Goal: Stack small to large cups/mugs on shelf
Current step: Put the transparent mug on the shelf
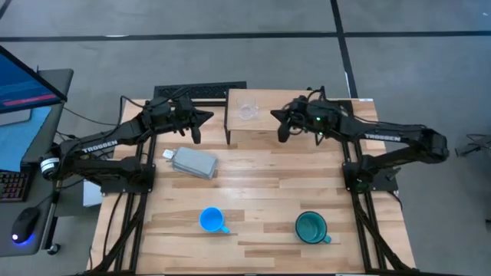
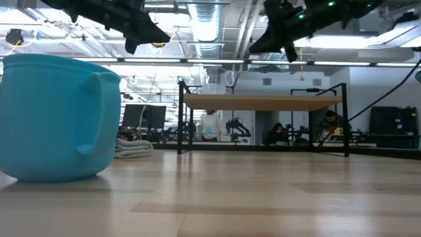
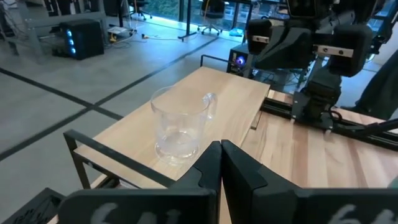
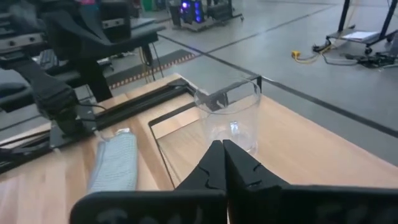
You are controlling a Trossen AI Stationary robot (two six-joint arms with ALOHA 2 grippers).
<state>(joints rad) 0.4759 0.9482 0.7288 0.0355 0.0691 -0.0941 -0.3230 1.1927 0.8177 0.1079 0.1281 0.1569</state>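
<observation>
The high view takes in the whole bench (image 1: pixel 261 172): shelf (image 1: pixel 257 126) at the far edge, centred, with 1 clear glass cup (image 1: pixel 248 111) upright on its left part. Blue mug (image 1: pixel 212 220) and teal-green mug (image 1: pixel 311 227) stand on the near part of the bench, well apart from each other and from the shelf. A grey cloth (image 1: pixel 194 162) lies between the shelf and the blue mug, off to the left.

The low view shows what the overhead cannot: the shelf board (image 2: pixel 263 101) rides on black legs clear of the bench, and both grippers hang above board level. A mug (image 2: pixel 59 117) fills the left foreground here, handle to the right. People sit in the room far behind the shelf.

Left wrist view: the glass cup (image 3: pixel 180 124) is handled and looks empty. Right wrist view: same cup (image 4: pixel 231 115) from the opposite side, grey cloth (image 4: pixel 115 163) on the bench beyond the shelf edge.

Left gripper (image 1: pixel 205 116) hovers just left of the shelf, fingers (image 3: pixel 208 167) pressed together, holding nothing. Right gripper (image 1: pixel 276 116) hovers over the shelf's right part, fingers (image 4: pixel 214 163) likewise closed on nothing. The cup stands between the 2 grippers, touched by neither.

Mug interiors: the teal-green mug shows only its own dark floor from above, the blue mug only blue.
</observation>
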